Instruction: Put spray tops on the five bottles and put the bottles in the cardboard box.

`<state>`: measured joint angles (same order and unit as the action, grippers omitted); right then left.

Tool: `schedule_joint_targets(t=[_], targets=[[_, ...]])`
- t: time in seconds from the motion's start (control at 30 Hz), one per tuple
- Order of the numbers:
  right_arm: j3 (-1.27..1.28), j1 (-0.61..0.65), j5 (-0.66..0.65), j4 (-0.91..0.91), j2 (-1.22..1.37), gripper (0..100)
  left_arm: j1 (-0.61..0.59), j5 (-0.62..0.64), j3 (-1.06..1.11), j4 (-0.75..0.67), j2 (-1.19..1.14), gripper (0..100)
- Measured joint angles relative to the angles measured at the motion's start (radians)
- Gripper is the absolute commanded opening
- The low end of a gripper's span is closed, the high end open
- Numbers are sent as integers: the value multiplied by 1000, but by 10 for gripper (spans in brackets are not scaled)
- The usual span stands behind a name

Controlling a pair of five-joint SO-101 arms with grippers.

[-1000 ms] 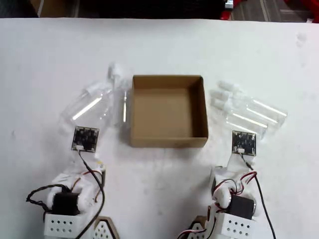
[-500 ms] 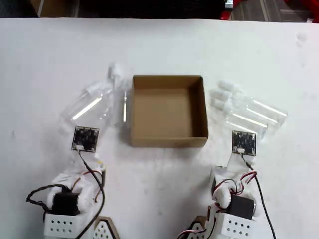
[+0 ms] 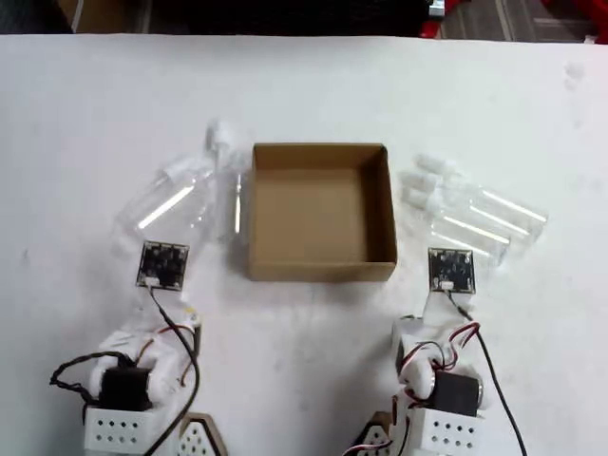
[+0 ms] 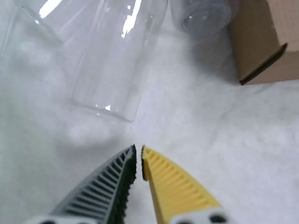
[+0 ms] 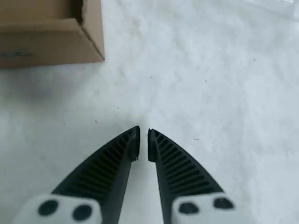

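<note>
White table (image 3: 304, 85) — dark room (image 3: 285, 14) beyond; left fingers (image 4: 110, 186), right fingers (image 5: 110, 168) narrow, empty.

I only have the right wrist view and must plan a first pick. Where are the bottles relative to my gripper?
Observer: Clear plastic bottles lie on their sides on the white table, ahead of the right gripper, right of the open brown cardboard box.
Operator: Any on the other side?
Observer: Yes, more clear bottles lie left of the box.
Operator: Where's the other arm?
Observer: The left gripper, shut, sits just short of those bottles.
</note>
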<state>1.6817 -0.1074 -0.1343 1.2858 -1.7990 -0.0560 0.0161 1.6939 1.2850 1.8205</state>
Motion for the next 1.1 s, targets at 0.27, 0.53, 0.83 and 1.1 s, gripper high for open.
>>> schedule_joint_targets(t=[0.27, 0.53, 0.83, 1.1], targets=[[0, 2, 0, -2, 0, 18, 0, 0, 0, 0, 0, 24], [0, 11, 0, -315, 0, 19, 0, 0, 0, 0, 0, 24], [0, 252, 0, -764, 2, 19, 0, 0, 0, 0, 0, 24], [0, 267, 0, -568, 2, 19, 0, 0, 0, 0, 0, 24]])
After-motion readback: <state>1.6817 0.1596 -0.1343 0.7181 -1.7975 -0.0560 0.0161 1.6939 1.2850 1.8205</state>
